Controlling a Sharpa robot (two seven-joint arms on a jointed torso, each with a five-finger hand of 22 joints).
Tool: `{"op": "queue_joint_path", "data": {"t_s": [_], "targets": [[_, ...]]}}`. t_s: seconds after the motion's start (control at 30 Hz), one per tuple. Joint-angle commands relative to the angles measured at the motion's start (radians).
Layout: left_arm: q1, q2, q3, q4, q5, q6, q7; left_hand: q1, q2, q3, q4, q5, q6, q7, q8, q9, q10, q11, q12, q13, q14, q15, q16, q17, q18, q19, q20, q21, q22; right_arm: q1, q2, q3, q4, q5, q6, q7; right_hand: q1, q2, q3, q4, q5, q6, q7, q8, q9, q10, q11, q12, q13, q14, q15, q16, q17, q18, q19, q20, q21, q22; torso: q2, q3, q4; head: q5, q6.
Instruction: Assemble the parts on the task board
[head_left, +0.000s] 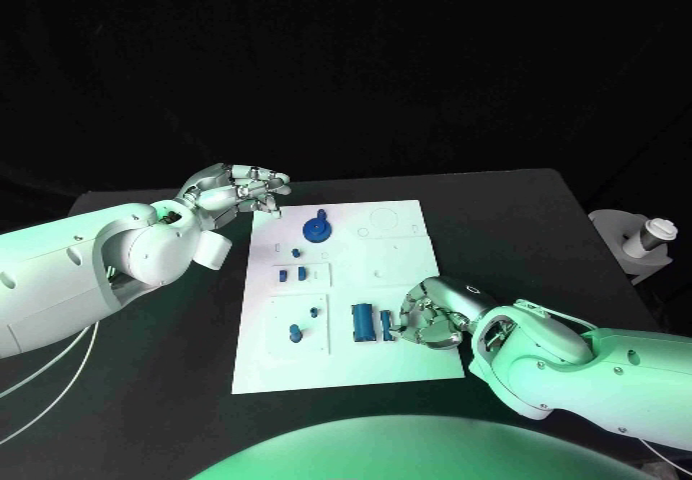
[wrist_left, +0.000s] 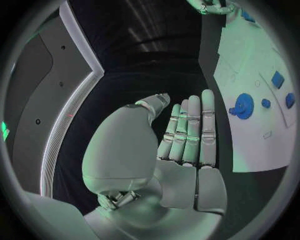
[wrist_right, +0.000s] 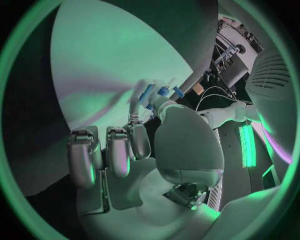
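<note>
The white task board (head_left: 397, 225) lies in the middle of the table. On it are a round blue gear-like part (head_left: 317, 228) near the far end, small blue parts (head_left: 293, 272) (head_left: 302, 331) on the left side, and a blue block (head_left: 362, 321) near the front. My right hand (head_left: 433, 312) hovers over the board's right edge, thumb and a finger closed near a slim blue part (head_left: 385, 322) (wrist_right: 150, 96) beside the block; the other fingers (wrist_right: 119, 150) are curled in. My left hand (head_left: 238, 188) hovers off the board's far left corner, fingers (wrist_left: 190, 130) partly curled and holding nothing.
A white fixture with a short cylinder (head_left: 645, 238) stands at the table's right edge. Bare black table lies left of the board, under my left arm, and beyond the board's far end.
</note>
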Motion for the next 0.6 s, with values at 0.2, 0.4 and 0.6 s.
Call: {"op": "queue_joint_path", "data": {"t_s": [0.2,0.4,0.6], "targets": [[-0.001,-0.001,0.000,0.003,0.004,0.006,0.027,0.011,0.000,0.002,0.000,0.001,-0.005,-0.001,0.008,-0.001,-0.006,0.000,0.004,-0.002,-0.004,0.004,-0.002,0.001,0.012,0.010,0.000,-0.007,-0.002,0.003,-0.010,0.001,0.002,0.075,-0.080,0.116,0.006,0.018,-0.010,0.024,0.033,-0.011,0.003,-0.010,-0.007,0.016,0.001,-0.028,0.126,0.086,-0.005,-0.007,0.175,-0.014,0.105,0.001,0.005,0.263,-0.002,-0.0023,-0.0017,0.005,0.007],[-0.009,0.001,0.000,-0.005,0.023,-0.033,0.072,0.006,-0.002,-0.001,0.004,-0.001,-0.004,-0.004,0.010,0.000,-0.003,-0.002,0.007,-0.001,-0.006,0.005,-0.002,0.001,0.012,0.009,0.001,-0.009,-0.003,0.061,-0.021,0.002,-0.043,0.403,-0.119,0.443,0.051,0.033,0.009,0.011,0.051,-0.054,0.022,-0.037,-0.019,-0.035,0.018,-0.144,0.071,0.068,0.008,-0.049,0.105,-0.001,0.082,0.010,-0.058,0.244,-0.017,-0.0136,-0.0052,-0.002,0.051],[-0.021,0.025,0.000,-0.045,0.064,-0.106,0.134,0.000,-0.008,-0.003,0.026,-0.004,-0.014,-0.023,0.022,0.001,0.021,-0.012,0.020,-0.001,-0.064,0.010,-0.103,-0.039,0.009,-0.055,0.011,-0.097,-0.052,0.138,0.017,0.002,-0.186,0.799,-0.060,0.692,0.105,0.035,0.036,-0.016,0.063,-0.153,0.074,-0.089,-0.036,-0.304,0.062,-0.683,-0.207,-0.052,0.044,-0.295,-0.213,0.095,-0.128,0.041,-0.576,0.070,-0.041,-0.0262,-0.0020,-0.001,0.119]]}}
